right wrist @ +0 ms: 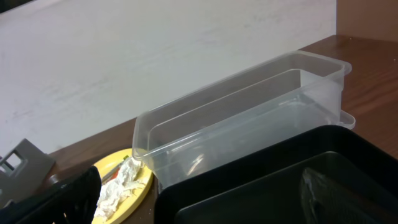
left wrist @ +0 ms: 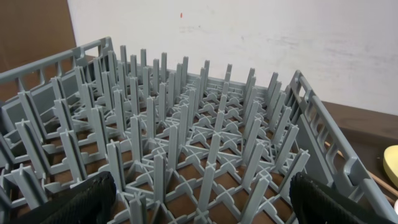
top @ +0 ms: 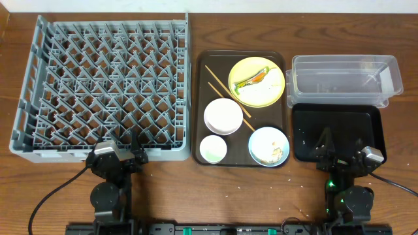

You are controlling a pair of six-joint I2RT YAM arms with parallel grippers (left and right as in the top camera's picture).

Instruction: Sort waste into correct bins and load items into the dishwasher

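At the near edge of the bench, both arms sat with nothing in hand: the left pincer (top: 120,145) spread wide over the front wall of the rack (top: 29,91), the right pincer (top: 341,147) equally spread above the black tray (top: 336,121). Between them a brown tray (top: 201,104) carried everything to be sorted. On the plate (top: 251,65) at its far right corner lay the wrapper (top: 251,79) and crumpled paper (top: 260,95). The chopsticks (top: 225,91) ran alongside, with a white bowl (top: 223,116), cup (top: 213,149) and rice-flecked blue bowl (top: 251,142) nearer the arms. The clear tub (top: 339,60) stood just behind the black tray, empty by the look of it. The wrapper lay ahead and to the left of the right pincer, its long axis slanting from near-left to far-right. That arm looked the closer, so a first reach for the waste likely fell to it, jaws turned across the slant.
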